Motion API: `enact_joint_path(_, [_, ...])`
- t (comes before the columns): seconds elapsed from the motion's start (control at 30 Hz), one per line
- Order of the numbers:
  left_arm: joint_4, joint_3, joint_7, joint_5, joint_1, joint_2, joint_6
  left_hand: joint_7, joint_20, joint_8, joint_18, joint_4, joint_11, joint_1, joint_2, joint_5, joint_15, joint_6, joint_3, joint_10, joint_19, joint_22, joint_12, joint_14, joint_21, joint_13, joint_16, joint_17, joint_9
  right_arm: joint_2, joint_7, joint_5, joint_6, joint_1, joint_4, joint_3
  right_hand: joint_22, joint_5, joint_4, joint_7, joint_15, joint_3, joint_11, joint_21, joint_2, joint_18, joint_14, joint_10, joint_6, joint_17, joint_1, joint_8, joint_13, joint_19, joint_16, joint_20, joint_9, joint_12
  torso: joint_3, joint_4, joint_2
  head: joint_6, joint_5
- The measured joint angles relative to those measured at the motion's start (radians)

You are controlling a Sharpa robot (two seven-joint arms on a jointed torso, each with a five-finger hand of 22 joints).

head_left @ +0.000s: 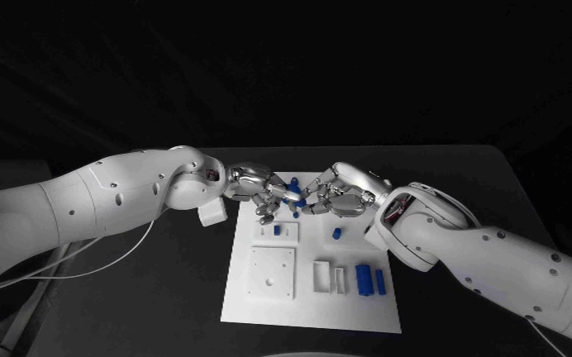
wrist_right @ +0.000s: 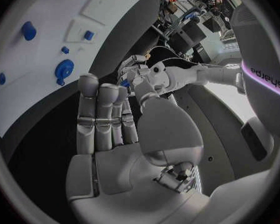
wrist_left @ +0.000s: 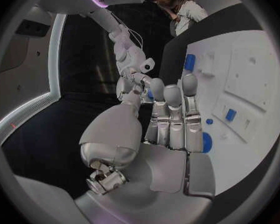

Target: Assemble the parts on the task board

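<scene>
The white task board [head_left: 312, 307] lies in the middle of the black table. My left hand [head_left: 262, 192] and right hand [head_left: 342, 200] meet fingertip to fingertip above its far end. A small blue part [head_left: 298, 194] sits between them, and my right hand's thumb and fingertips hold it while my left hand opens. That blue part [wrist_left: 150, 93] shows beside my left hand's fingers [wrist_left: 171, 114], and again as a blue part [wrist_right: 124, 83] just past my right hand's fingers [wrist_right: 102, 114]. How it is shaped stays hidden.
On the board lie a small blue piece [head_left: 277, 230], another [head_left: 337, 231], and two blue cylinders [head_left: 364, 278] near its right edge. A white square block [head_left: 272, 273] stands at its near left. A blue round piece [wrist_right: 64, 69] rests on the board below the hands.
</scene>
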Motion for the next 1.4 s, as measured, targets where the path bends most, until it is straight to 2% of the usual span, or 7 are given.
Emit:
enact_joint_path(0.33, [-0.001,0.000,-0.005,-0.001,0.000,0.002,0.001,0.003,0.000,-0.001,0.000,-0.010,0.003,0.005,0.027,0.000,0.004,-0.003,0.010,-0.003,0.000,0.000,0.004,-0.004,0.000,-0.002,0.004,-0.001,-0.026,-0.001,-0.007,0.004,-0.025,0.000,0.004,0.000,0.000,-0.004,0.001,0.000,-0.004,0.001,-0.003,0.000,-0.008,0.000,0.004,0.004,0.000,0.006,-0.008,0.000,0.003,0.004,0.000,-0.004,0.000,-0.004,0.0000,0.0000,0.000,0.001,-0.003])
enact_joint_path(0.43, [-0.001,0.000,-0.005,-0.001,0.000,0.003,0.000,0.006,0.000,-0.021,0.000,-0.010,0.004,0.009,0.034,0.000,0.004,-0.005,0.010,-0.004,0.000,0.000,0.004,-0.004,0.000,-0.002,0.004,-0.002,-0.061,-0.001,-0.008,0.005,-0.028,0.000,0.005,0.000,0.000,-0.004,0.001,0.000,-0.004,0.001,-0.003,0.000,-0.008,0.000,0.004,0.004,0.000,0.006,-0.008,0.000,0.003,0.004,0.000,-0.004,0.000,-0.004,0.0000,0.0000,0.000,0.001,-0.004])
enact_joint_path(0.67, [-0.002,0.000,-0.006,-0.001,0.000,0.004,-0.005,0.009,0.004,-0.021,0.000,-0.010,0.011,0.002,0.054,0.000,0.007,-0.002,0.010,-0.011,-0.004,0.000,0.004,-0.007,-0.005,-0.009,0.004,-0.005,-0.111,0.000,-0.010,0.009,-0.028,0.000,0.008,0.000,0.000,-0.004,0.004,0.000,-0.004,0.003,-0.003,0.000,-0.009,0.000,0.004,0.004,0.000,0.007,-0.009,0.000,0.004,0.004,0.000,-0.004,0.000,-0.004,-0.0003,0.0000,0.000,0.001,-0.005])
enact_joint_path(0.77, [-0.004,0.000,-0.005,0.000,0.000,0.005,-0.009,0.013,0.004,-0.021,0.000,0.003,0.011,-0.012,0.067,0.000,0.007,-0.005,0.003,-0.011,-0.004,0.000,0.004,-0.007,-0.005,-0.009,0.004,-0.005,-0.115,0.000,-0.012,0.009,-0.026,0.000,0.008,0.000,0.000,-0.004,0.004,0.001,-0.004,0.003,-0.003,0.000,-0.011,0.000,0.004,0.004,0.000,0.007,-0.010,0.000,0.005,0.004,0.000,-0.004,0.000,-0.004,-0.0003,0.0000,0.000,0.001,-0.005])
enact_joint_path(0.83, [-0.005,0.000,-0.004,0.001,0.000,0.007,-0.012,0.013,0.004,-0.021,0.000,0.012,0.011,-0.028,0.067,0.000,0.011,-0.005,-0.001,-0.011,-0.004,0.000,0.004,-0.011,-0.005,-0.010,0.004,-0.005,-0.118,0.000,-0.013,0.010,-0.024,0.000,0.009,0.000,0.000,-0.004,0.004,0.001,-0.004,0.003,-0.003,0.000,-0.011,0.000,0.004,0.004,-0.001,0.007,-0.010,0.000,0.005,0.004,0.000,-0.004,0.000,-0.004,-0.0003,-0.0001,0.000,0.001,-0.005])
enact_joint_path(1.1, [-0.007,0.000,-0.001,0.010,-0.005,0.013,-0.014,0.013,0.004,-0.011,0.000,0.012,0.011,-0.036,0.075,0.000,0.011,-0.005,0.013,-0.011,-0.004,0.000,0.004,-0.011,-0.010,-0.010,0.004,-0.005,-0.120,0.001,-0.020,0.010,-0.015,0.000,0.007,0.000,0.000,-0.004,0.004,0.001,-0.003,0.003,-0.003,0.000,-0.011,0.000,0.003,0.004,-0.001,0.009,-0.010,-0.001,0.006,0.004,0.000,-0.004,0.000,-0.008,-0.0003,-0.0001,0.000,0.000,-0.005])
enact_joint_path(1.4, [-0.009,0.000,0.000,0.017,-0.009,0.015,-0.010,0.005,0.004,0.020,0.000,-0.051,0.007,0.019,0.140,0.000,0.011,-0.013,0.072,-0.014,-0.004,0.001,0.004,-0.011,-0.010,-0.012,0.004,-0.005,-0.102,0.002,-0.026,0.010,-0.008,0.000,0.004,0.000,0.000,-0.004,0.004,-0.003,-0.003,0.003,-0.003,0.000,-0.011,0.000,0.003,0.004,0.000,0.009,-0.010,-0.004,0.008,0.004,0.000,-0.003,0.000,-0.008,-0.0001,-0.0001,0.000,-0.001,-0.007])
